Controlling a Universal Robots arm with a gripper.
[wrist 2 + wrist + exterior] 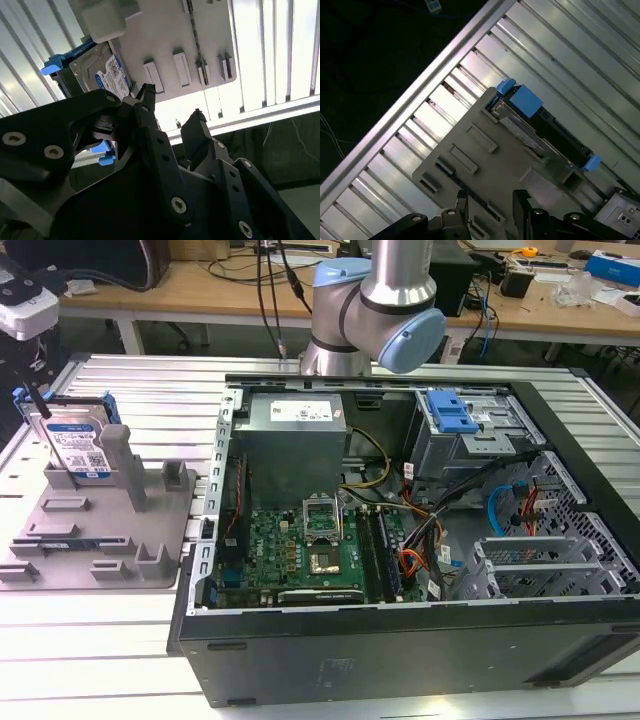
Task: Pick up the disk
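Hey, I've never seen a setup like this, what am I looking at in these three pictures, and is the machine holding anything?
The grey-and-blue machine in the exterior view is a robot arm, filmed from off the arm. The two wrist views come from cameras riding on the arm, looking past its black fingers. On the ribbed metal table sit an open computer case and a grey plastic holder. A silver disk with blue side rails stands upright in that holder. The fingers are open and hold nothing; they point toward the holder, apart from the disk.
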